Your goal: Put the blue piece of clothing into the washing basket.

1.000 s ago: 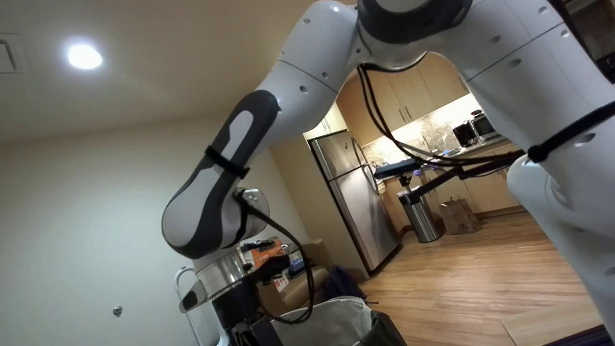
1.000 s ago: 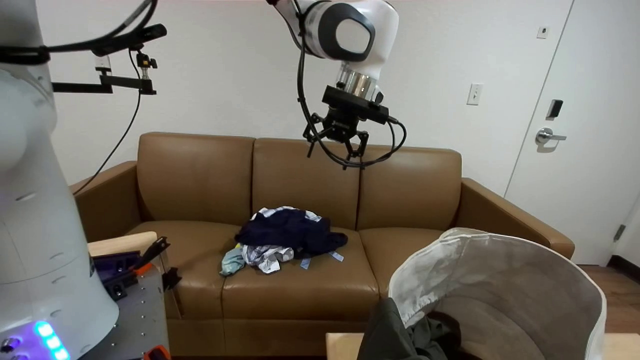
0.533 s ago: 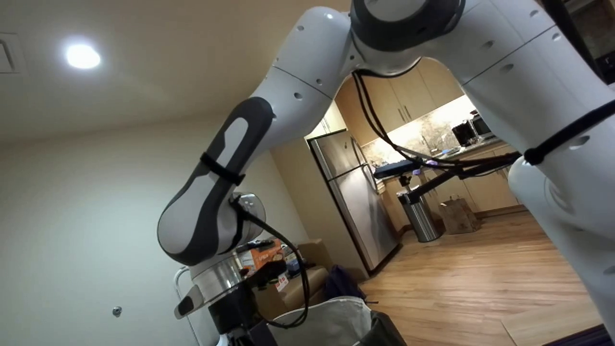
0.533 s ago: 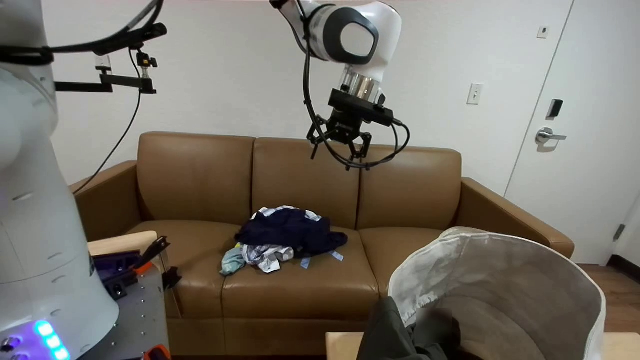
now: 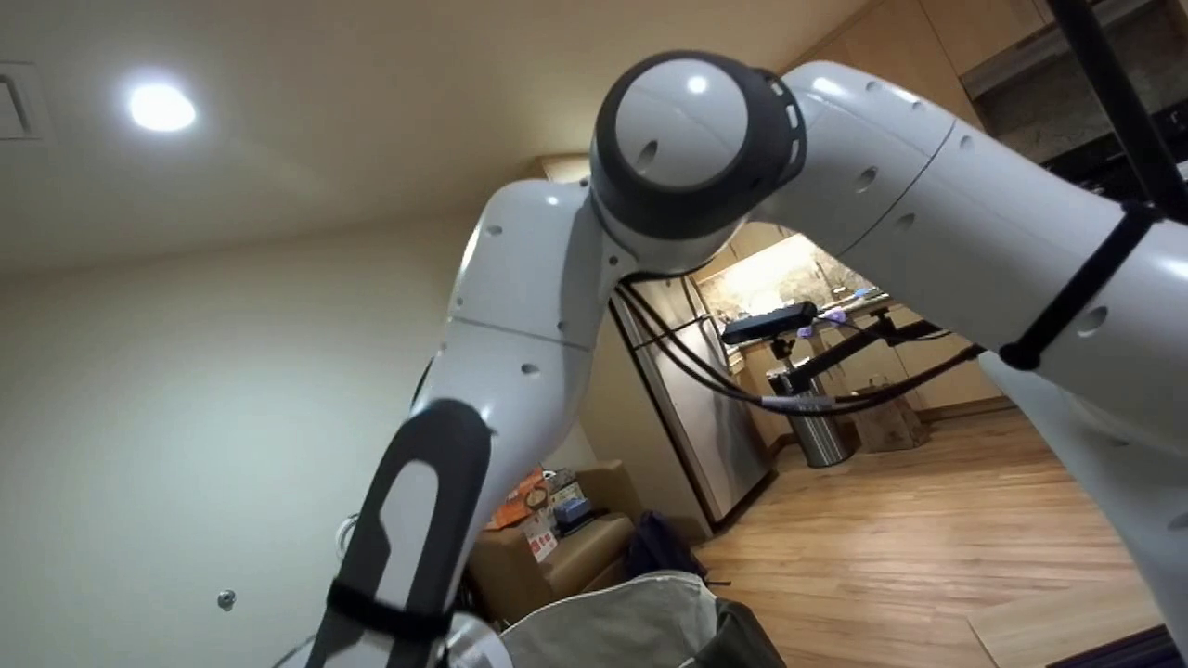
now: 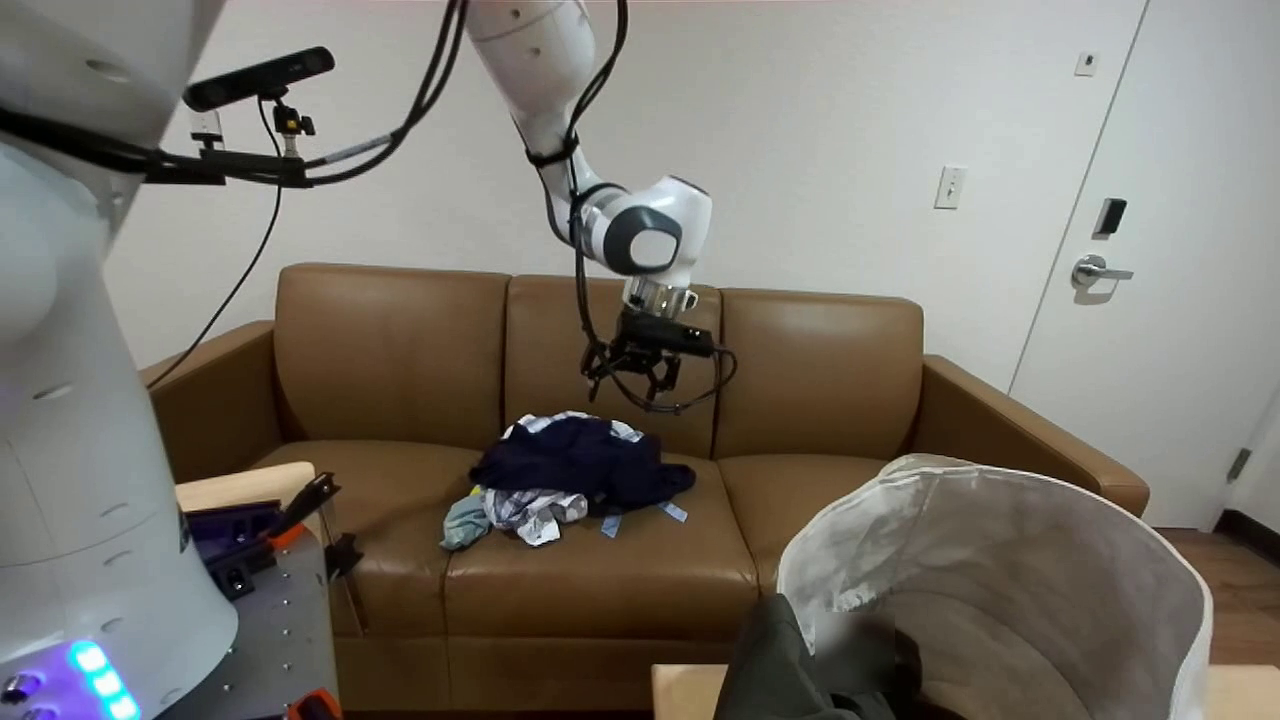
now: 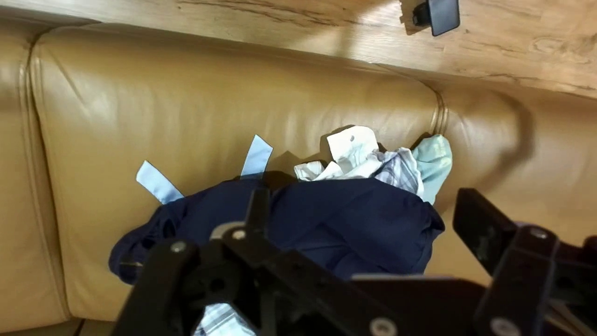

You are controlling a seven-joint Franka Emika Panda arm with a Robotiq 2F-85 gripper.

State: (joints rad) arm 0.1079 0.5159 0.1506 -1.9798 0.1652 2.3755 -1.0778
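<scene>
Okay, we've got the fingers (image 7: pixel 482 228) spread wide, nothing held, above the navy garment (image 7: pixel 354 224) heaped on the couch (image 7: pixel 186 93). Close too deep and we'd likely pinch the crumpled checked cloth (image 7: pixel 395 169) poking out beneath it too. Garment looks limp, smooth, loosely folded; couch glossy, leather-like; well apart, the washing basket (image 6: pixel 1050 530) is grey, fabric-walled, round-mouthed.

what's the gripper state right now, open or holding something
Gripper: open, holding nothing; it hangs above the navy blue garment on the couch.
</scene>
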